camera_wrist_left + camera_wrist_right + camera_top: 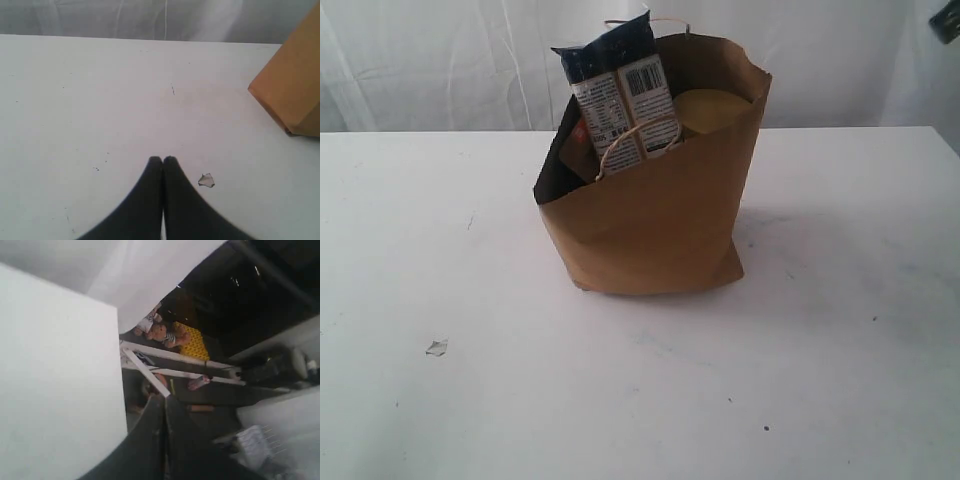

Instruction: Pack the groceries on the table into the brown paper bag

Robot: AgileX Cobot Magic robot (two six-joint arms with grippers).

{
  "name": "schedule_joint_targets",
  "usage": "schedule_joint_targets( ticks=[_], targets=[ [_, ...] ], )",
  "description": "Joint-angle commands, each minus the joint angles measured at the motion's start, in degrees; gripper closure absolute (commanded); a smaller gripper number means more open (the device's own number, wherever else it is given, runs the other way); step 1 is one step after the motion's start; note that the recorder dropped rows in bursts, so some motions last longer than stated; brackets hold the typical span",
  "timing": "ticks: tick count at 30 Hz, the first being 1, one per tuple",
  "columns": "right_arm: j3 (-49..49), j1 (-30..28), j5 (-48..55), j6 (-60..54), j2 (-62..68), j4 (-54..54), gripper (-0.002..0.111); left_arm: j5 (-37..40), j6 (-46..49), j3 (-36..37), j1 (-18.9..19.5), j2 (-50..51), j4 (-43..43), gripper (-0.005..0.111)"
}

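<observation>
The brown paper bag (660, 225) stands on the counter (470, 390), long blue-white packet (620, 95) protruding. Left gripper (163, 160) closed, empty — bag near, not touching. Right gripper (164, 399) closed, empty — at the counter's edge.

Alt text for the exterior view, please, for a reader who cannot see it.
A brown paper bag stands on the white table, a long blue-white packet sticking out of its open top beside a yellowish lid. One small scrap lies on the table at the left, and a white curtain hangs behind.
</observation>
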Motion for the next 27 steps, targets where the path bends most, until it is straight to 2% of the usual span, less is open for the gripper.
schedule_joint_targets(
  ticks=[1, 3, 5, 9, 13, 16, 20, 27],
  targets=[
    [0.0, -12.9, -12.5, 22.9, 3.8, 3.5, 0.108, -0.1, -0.3, 0.2, 0.1, -0.2, -0.2, 0.107],
    [0.0, -18.1, -15.6, 28.3, 4.5, 11.8, 0.108, -0.1, -0.3, 0.2, 0.1, -0.2, -0.2, 0.107],
    [0.1, -22.2, -17.4, 27.7, 4.7, 25.2, 0.108, -0.1, -0.3, 0.2, 0.1, -0.2, -0.2, 0.107],
    [1.8, -28.9, -21.9, 19.3, 3.0, 47.9, 0.108, -0.1, -0.3, 0.2, 0.1, -0.2, -0.2, 0.107],
    [3.5, -33.4, -22.5, 6.4, -1.5, 65.0, 0.108, -0.1, -0.3, 0.2, 0.1, -0.2, -0.2, 0.107],
    [4.9, -33.6, -21.6, -3.3, -7.1, 67.7, 0.108, -0.1, -0.3, 0.2, 0.1, -0.2, -0.2, 0.107],
    [7.4, -32.1, -19.9, -8.8, -15.0, 67.7, 0.108, -0.1, -0.3, 0.2, 0.1, -0.2, -0.2, 0.107],
    [15.3, -23.9, -22.0, -22.2, -29.6, 67.7, 0.108, -0.1, -0.3, 0.2, 0.1, -0.2, -0.2, 0.107]
  ],
)
